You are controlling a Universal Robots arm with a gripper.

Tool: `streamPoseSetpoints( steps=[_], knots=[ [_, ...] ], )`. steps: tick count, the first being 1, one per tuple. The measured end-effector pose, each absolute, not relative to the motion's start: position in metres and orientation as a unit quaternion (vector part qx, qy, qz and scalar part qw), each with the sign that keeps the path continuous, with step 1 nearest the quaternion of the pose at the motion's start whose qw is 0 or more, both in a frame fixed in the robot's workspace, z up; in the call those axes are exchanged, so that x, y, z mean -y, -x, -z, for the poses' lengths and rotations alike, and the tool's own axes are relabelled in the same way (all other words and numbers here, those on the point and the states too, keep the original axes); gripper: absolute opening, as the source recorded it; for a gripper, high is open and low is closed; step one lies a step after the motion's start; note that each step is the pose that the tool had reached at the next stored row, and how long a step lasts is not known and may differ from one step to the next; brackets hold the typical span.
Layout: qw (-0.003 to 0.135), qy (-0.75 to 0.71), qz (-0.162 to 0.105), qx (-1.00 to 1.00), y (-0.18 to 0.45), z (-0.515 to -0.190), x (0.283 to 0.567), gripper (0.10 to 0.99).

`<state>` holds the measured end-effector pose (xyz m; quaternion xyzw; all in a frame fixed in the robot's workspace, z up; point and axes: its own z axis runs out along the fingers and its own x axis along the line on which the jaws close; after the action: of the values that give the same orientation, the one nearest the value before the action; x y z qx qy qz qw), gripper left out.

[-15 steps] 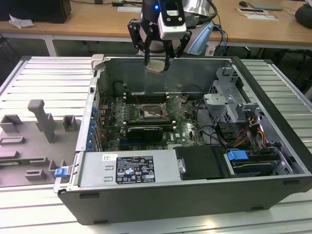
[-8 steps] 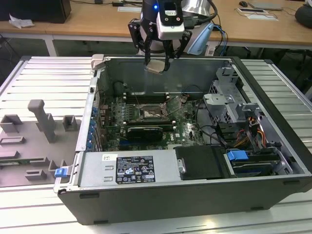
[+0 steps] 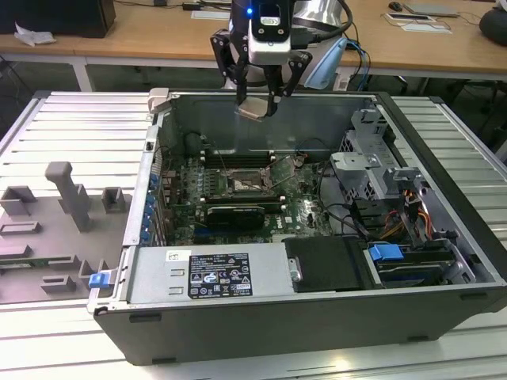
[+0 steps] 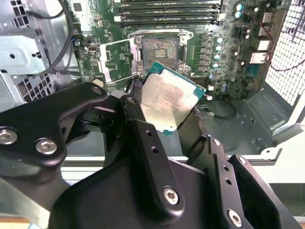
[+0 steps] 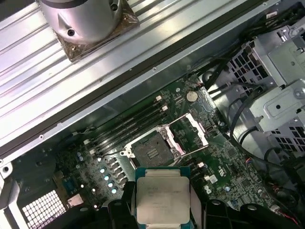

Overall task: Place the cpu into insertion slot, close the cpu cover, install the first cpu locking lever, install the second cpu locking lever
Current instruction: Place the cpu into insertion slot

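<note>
My gripper hangs above the open computer case, shut on the cpu, a flat square chip with a pale metal top. In both wrist views the cpu sits between the black fingers, well above the board. The insertion slot lies below on the green board, its dark centre bare. The cpu cover is swung open beside the slot.
Long black memory slots run beside the socket. A black card lies nearer the front, a metal drive cage with cables stands at the exterior view's right. Grey fixtures sit on the table at its left.
</note>
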<state>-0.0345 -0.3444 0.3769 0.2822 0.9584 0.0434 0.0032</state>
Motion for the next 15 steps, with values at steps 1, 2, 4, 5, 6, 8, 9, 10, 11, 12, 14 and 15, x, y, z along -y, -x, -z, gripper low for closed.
streamPoseSetpoints(
  steps=[1, 2, 4, 5, 6, 8, 9, 10, 11, 12, 14, 15],
  knots=[
    [0.004, -0.293, -0.043, -0.955, 0.0344, -0.3765, 0.3444, 0.541],
    [0.004, -0.298, -0.043, -0.953, 0.0344, -0.3763, 0.3444, 0.541],
    [0.005, -0.312, -0.043, -0.949, 0.0344, -0.3755, 0.3444, 0.541],
    [0.005, -0.321, -0.043, -0.946, 0.0344, -0.3751, 0.3444, 0.541],
    [0.005, -0.329, -0.043, -0.943, 0.0344, -0.3747, 0.3444, 0.541],
    [0.006, -0.336, -0.043, -0.941, 0.0345, -0.3744, 0.3444, 0.541],
    [0.006, -0.339, -0.043, -0.940, 0.0344, -0.3743, 0.3444, 0.541],
    [0.006, -0.342, -0.043, -0.939, 0.0344, -0.3741, 0.3444, 0.541],
    [0.006, -0.347, -0.043, -0.937, 0.0344, -0.3739, 0.3444, 0.541],
    [0.006, -0.350, -0.043, -0.936, 0.0344, -0.3738, 0.3444, 0.541],
    [0.007, -0.358, -0.043, -0.933, 0.0344, -0.3735, 0.3444, 0.541],
    [0.007, -0.361, -0.043, -0.931, 0.0344, -0.3734, 0.3444, 0.541]
  ],
)
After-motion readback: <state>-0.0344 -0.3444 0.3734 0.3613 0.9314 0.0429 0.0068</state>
